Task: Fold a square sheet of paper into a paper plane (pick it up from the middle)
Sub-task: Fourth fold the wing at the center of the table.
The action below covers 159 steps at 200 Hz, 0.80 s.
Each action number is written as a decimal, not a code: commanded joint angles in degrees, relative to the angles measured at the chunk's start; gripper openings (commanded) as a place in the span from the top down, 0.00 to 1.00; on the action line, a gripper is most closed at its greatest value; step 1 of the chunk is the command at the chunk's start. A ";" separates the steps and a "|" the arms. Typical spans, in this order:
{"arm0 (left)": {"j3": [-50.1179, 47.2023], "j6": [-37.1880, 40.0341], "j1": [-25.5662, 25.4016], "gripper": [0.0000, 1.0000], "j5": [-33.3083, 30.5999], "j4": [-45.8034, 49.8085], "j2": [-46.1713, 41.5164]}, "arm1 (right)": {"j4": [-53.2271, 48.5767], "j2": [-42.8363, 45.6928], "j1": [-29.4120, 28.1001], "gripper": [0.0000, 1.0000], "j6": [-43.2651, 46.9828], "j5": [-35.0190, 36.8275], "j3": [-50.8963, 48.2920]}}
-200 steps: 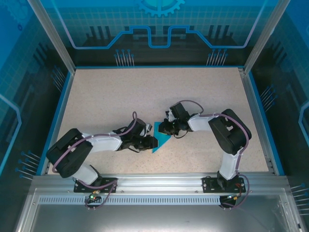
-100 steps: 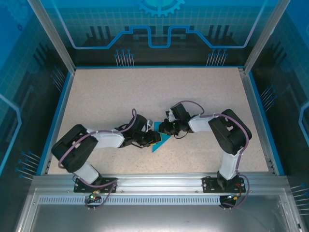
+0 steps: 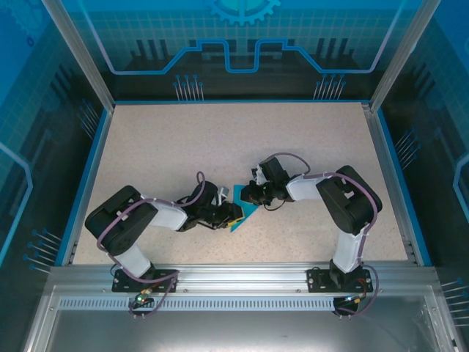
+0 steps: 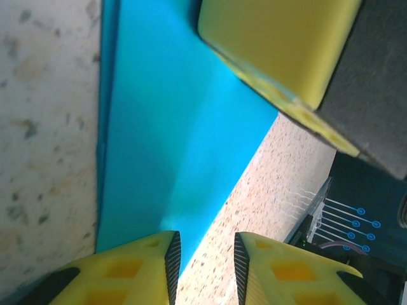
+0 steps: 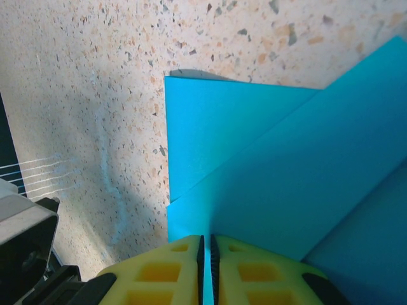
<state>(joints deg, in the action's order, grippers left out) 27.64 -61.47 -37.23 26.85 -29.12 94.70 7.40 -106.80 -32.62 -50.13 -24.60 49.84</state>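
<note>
Your right claw (image 5: 205, 246) pinches the folded paper (image 5: 267, 184) on the desk (image 3: 183, 147), toward its far edge; left claw (image 4: 205, 264) slightly parted, seemingly empty.

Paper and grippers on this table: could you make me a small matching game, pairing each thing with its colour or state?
Things:
1. left gripper
2. right gripper
3. square sheet of paper
4. table

Colour or state:
A. speckled beige
B. teal, folded into layers
C. jaws apart
D. pinched shut on the paper's edge

Pairs: 1-C, 2-D, 3-B, 4-A
</note>
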 commanded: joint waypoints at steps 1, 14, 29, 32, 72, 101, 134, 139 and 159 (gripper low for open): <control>-3.68 -0.95 -0.65 0.68 3.30 8.53 -1.35 | -3.71 -2.59 0.01 0.86 0.54 3.38 -1.43; -4.06 -0.52 -0.72 0.67 4.05 9.17 -2.42 | -3.71 -2.60 0.01 0.86 0.48 3.33 -1.46; -3.90 0.70 -1.02 0.67 4.73 11.17 -3.42 | -3.77 -2.53 0.00 0.85 0.55 3.37 -1.37; -3.82 0.88 -1.08 0.67 4.71 11.78 -3.60 | -3.79 -2.53 -0.05 0.85 0.48 3.40 -1.29; -3.67 3.00 -1.88 0.66 5.94 15.45 -3.90 | -4.39 -2.58 -0.06 0.85 0.65 3.53 -1.26; -4.34 3.54 -2.17 0.65 7.05 16.72 -4.75 | -4.50 -2.54 -0.05 0.85 0.65 3.54 -1.16; -3.58 5.42 -2.25 0.67 8.99 19.75 -7.39 | -4.23 -2.32 -0.06 0.85 0.53 3.20 -1.21; -3.33 5.88 -2.27 0.68 8.45 20.73 -8.81 | -4.17 -2.32 -0.07 0.85 0.54 3.07 -1.11; -1.98 7.87 -1.56 0.71 2.23 27.91 -17.94 | -4.52 -1.93 -0.16 0.85 0.75 2.84 -0.76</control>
<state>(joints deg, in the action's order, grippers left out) 25.39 -56.69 -38.83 31.88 -13.87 85.76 7.38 -106.78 -32.64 -50.13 -24.67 49.87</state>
